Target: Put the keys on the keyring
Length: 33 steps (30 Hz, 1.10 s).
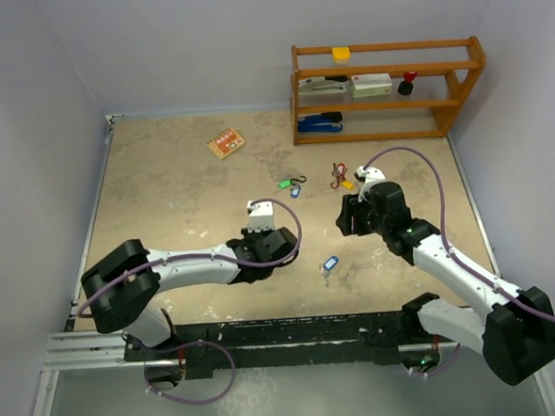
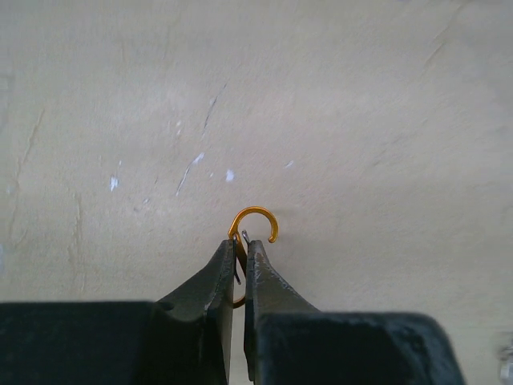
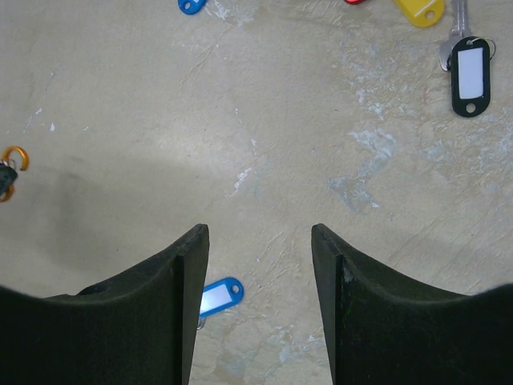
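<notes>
Two arms lean out over the tabletop [image 1: 163,187]. The left arm [image 1: 196,262] has its jaws pressed together on an orange clip [image 2: 255,218] near the middle of the tabletop. The clip's upper hook curls free above the tips and the rest is pinched between them; I cannot tell whether it touches the surface. The right arm [image 1: 441,255] holds its jaws apart with nothing between them, right of centre and well apart from the left pair.

The keys lie loose, all apart from the clip. A blue-tagged key [image 1: 330,263] sits toward the near edge, between the two arms; from the right wrist it shows half hidden under one finger. A green-tagged key [image 1: 284,183] and another blue one [image 1: 295,192] lie just beside each other beyond the centre. To their right is a small cluster [image 1: 341,176] with red and yellow tags — and a black-framed white tag [image 3: 469,68] close by.

A wooden shelf [image 1: 388,88] stands in the far right corner.
</notes>
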{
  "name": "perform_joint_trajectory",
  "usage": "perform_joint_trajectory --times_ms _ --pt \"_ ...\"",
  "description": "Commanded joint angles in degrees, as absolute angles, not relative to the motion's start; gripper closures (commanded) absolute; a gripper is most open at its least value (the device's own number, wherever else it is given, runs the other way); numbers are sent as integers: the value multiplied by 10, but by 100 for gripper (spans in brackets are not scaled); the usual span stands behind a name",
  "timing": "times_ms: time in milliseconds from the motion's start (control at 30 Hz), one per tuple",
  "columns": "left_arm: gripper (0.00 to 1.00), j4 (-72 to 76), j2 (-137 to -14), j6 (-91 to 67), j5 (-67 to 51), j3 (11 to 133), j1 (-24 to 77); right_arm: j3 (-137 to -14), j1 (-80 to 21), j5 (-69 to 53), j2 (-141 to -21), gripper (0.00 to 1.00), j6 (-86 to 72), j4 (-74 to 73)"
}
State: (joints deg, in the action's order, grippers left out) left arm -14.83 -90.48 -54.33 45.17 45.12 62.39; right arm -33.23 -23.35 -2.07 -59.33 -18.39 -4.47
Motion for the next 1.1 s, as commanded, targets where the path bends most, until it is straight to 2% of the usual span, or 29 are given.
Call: perform_joint_trajectory --times_ms 0,200,367,500,667,1067 --pt "100 -140 -849 -446 506 539 611 -353 -236 -23 -600 43 -168 -48" --pt "100 -53 -866 -370 364 609 500 -369 -241 -69 -626 46 -139 -87" --pt "100 -102 -957 -346 309 757 452 -373 -276 -80 -653 48 -119 -119" --pt "100 -106 -1006 -356 219 823 420 -363 -330 -78 -664 49 -117 -114" --pt "100 -81 -1011 -381 165 821 396 -347 -370 -87 -682 50 -122 -92" --pt "100 -73 -999 -388 164 798 389 -343 -409 -72 -736 52 -132 -64"
